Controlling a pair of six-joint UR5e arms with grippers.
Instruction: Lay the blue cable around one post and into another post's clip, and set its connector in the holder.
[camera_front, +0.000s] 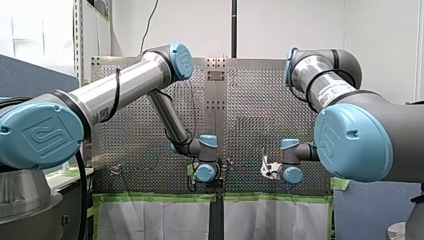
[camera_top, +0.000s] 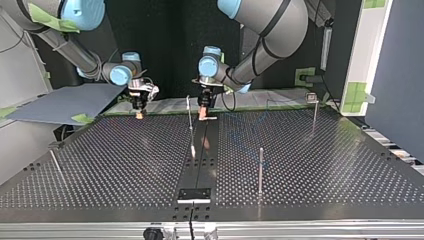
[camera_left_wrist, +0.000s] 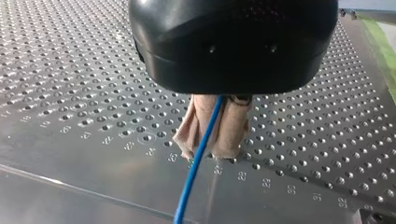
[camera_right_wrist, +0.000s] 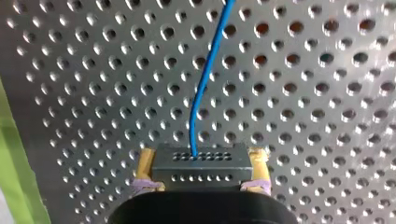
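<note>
My left arm reaches down at the arms' edge of the perforated metal bench (camera_left_wrist: 70, 84); its black pincer (camera_left_wrist: 211, 150) has beige pads clamped on the thin blue cable (camera_left_wrist: 194, 172). My right pincer (camera_right_wrist: 202, 161), with yellow pads, grips the grey block connector (camera_right_wrist: 201, 173). A thin metal post (camera_top: 260, 170) stands well apart from both.

Blue cable (camera_left_wrist: 187, 185) in the pinch of my left claw (camera_left_wrist: 208, 151), low over the perforated table (camera_left_wrist: 70, 93).

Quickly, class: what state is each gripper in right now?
Left gripper: shut on the thin blue cable.
Right gripper: shut on the dark rectangular metal connector at the cable's end.
</note>
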